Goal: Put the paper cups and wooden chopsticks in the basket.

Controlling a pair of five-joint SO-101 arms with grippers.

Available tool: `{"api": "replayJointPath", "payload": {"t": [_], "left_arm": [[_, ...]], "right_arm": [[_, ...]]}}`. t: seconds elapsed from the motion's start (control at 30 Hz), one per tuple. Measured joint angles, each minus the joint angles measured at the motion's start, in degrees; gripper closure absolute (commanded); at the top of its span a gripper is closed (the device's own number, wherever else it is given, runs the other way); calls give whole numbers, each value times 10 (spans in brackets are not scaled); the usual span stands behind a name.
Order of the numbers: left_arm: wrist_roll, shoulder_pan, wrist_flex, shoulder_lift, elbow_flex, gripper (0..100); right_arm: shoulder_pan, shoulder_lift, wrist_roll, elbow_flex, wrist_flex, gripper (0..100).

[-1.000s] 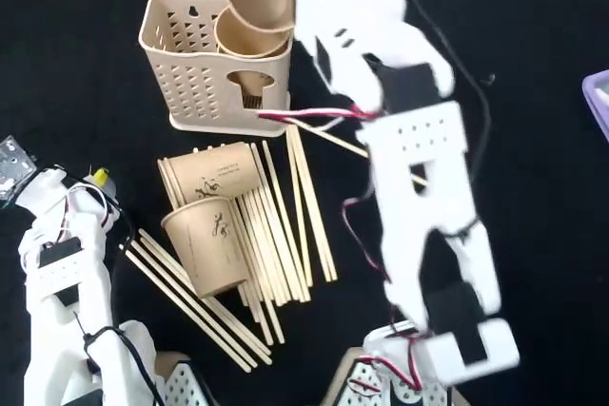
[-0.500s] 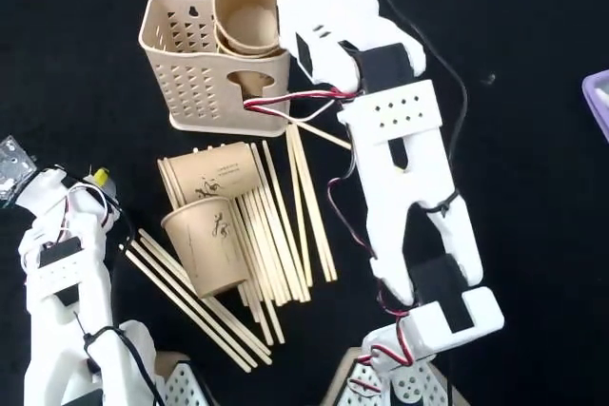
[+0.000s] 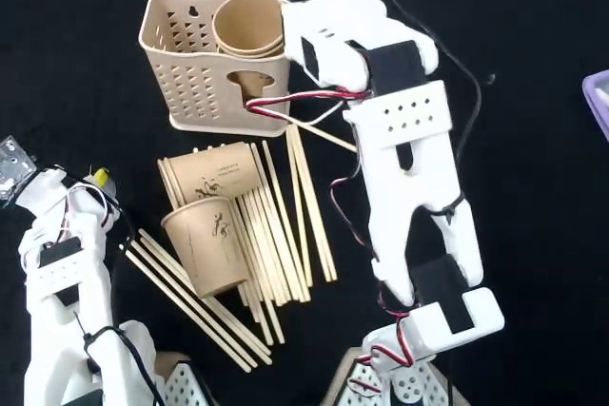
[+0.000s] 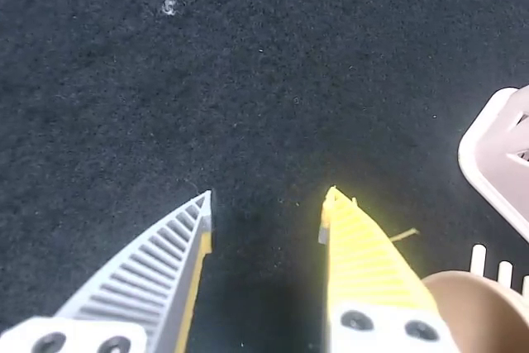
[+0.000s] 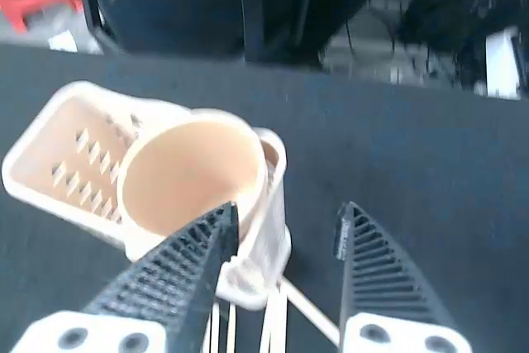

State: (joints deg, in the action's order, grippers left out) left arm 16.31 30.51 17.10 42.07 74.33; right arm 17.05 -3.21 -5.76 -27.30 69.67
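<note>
white arms point(image 3: 404, 130) | black motors point(image 3: 395, 68) | red cables point(image 3: 304, 95) | left gripper point(image 4: 269, 196) yellow-grey, ribbed

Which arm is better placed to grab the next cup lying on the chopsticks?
Probably left: the left pincer, open, sits low beside the lying cups, while the right pincer hangs open by the basket.

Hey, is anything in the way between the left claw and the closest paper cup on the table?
Nothing visible does. The left claw is open over black cloth; the nearest paper cup lies on its side on the chopsticks, with only cloth and chopstick ends between them.
</note>
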Motion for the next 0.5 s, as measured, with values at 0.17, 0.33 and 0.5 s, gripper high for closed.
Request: {"api": "replayJointPath", "payload": {"t": [0.17,0.33,0.5], "left_arm": [[0,-4,0,0,0,787],[0,-4,0,0,0,787],[0,-4,0,0,0,787]], "right_arm": [[8,0,0,-19,123,805],[56,0,26,-21,222,805],[121,0,55,-21,286,805]]}}
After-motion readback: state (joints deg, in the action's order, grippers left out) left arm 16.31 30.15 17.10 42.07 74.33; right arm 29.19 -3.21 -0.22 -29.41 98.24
